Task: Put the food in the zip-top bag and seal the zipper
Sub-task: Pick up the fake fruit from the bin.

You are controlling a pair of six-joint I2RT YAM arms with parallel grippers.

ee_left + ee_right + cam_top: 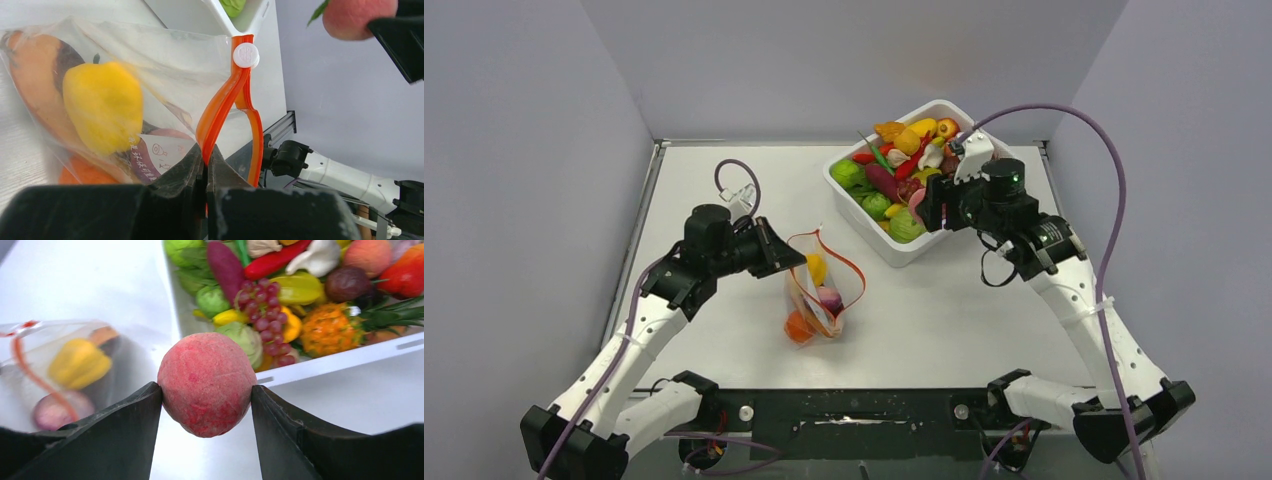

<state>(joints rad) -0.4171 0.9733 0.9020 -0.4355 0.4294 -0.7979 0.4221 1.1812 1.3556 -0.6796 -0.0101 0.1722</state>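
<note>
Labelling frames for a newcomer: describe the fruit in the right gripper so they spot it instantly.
Find the white tub at the table's far right. At its near side the right gripper pinches a peach: round, speckled, pinkish-red, the only food outside tub and bag.

Clear bag (pixel 165 55) w/ orange-red zipper (pixel 222 105) & white slider (pixel 246 55) shows a yellow pepper (pixel 102 107), orange ball (pixel 799 326) & purple piece (pixel 829 298) inside; peach (pixel 206 384) is pink-red w/ darker red speckles; tub (pixel 350 360) is white, its food (pixel 227 270) green, purple, red, yellow & orange.
</note>
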